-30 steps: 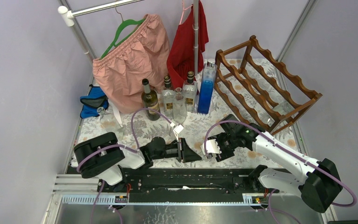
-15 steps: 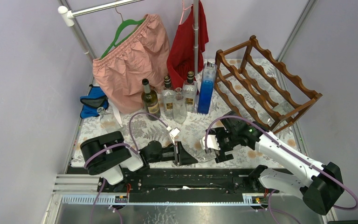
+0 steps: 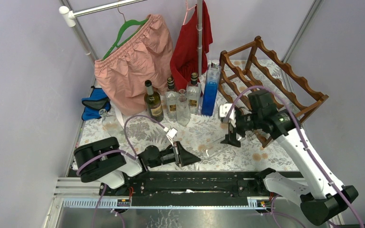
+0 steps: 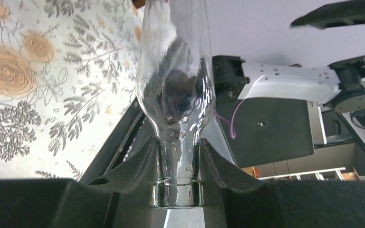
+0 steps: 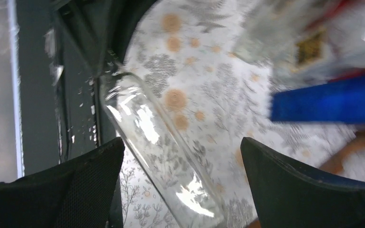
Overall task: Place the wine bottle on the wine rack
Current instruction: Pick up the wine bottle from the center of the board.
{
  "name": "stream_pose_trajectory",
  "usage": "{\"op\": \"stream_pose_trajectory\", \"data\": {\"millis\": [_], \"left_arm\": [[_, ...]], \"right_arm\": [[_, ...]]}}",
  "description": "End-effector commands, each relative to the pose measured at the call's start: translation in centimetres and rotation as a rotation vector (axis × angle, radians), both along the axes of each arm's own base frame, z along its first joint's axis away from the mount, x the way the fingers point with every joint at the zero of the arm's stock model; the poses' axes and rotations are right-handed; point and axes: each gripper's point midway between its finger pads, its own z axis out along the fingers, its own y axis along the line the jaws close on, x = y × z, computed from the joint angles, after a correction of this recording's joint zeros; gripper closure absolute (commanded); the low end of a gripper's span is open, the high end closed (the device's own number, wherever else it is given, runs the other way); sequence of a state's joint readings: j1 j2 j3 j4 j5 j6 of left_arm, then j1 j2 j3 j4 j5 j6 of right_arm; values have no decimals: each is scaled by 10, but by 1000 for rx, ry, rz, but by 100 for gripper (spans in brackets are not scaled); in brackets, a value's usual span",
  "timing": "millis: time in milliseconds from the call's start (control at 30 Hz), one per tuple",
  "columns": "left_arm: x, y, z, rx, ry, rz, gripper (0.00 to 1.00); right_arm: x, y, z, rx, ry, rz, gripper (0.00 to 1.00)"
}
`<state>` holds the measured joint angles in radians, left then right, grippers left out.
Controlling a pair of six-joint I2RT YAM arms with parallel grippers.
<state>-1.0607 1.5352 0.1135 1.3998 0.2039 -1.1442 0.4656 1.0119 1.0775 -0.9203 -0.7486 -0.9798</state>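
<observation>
The wine bottle (image 3: pixel 215 148) is clear glass and lies low over the flowered cloth, its base pointing toward the right. My left gripper (image 3: pixel 188 158) is shut on its neck; in the left wrist view both pads press the neck (image 4: pixel 178 156) just above the lip, left gripper (image 4: pixel 178 167). My right gripper (image 3: pixel 229 127) hangs open above the bottle's far end, touching nothing. In the right wrist view the bottle body (image 5: pixel 154 137) runs diagonally below the wide-apart fingers, right gripper (image 5: pixel 180 145). The reddish-brown wine rack (image 3: pixel 272 88) stands at the back right, just behind the right gripper.
A dark wine bottle (image 3: pixel 153 101), several clear bottles (image 3: pixel 182 107) and a tall blue bottle (image 3: pixel 210 90) stand in a row at the back. Pink shorts (image 3: pixel 133 61) and a red garment (image 3: pixel 190 40) hang from a rail. A blue bag (image 3: pixel 95 104) lies at the left.
My right gripper opened, let go of the bottle and rose away toward the rack. The left gripper kept the neck and shifted slightly left.
</observation>
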Motion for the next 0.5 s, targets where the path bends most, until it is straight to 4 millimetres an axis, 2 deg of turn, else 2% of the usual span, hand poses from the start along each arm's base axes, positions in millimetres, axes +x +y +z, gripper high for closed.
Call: {"op": "stream_pose_trajectory", "data": {"millis": [0,100,200,333,467], "left_arm": [[12,4,62,-195,-152,84,100],[13,3,62,-184,-160,84,100],[13,5,66,-200,-169,93,100],[11,9,69,-207,-183,93,100],[11,13,74,-212,-209,104,100]], "right_arm": [[34,-14,57,59,13,-327,0],[73,-41,77,34,-51,-591,0],[104,-72,84,-6,-103,-781,0],[132,-110,94,-32,-118,-941,0],[155,-149,88,-109,-116,-1061,2]]}}
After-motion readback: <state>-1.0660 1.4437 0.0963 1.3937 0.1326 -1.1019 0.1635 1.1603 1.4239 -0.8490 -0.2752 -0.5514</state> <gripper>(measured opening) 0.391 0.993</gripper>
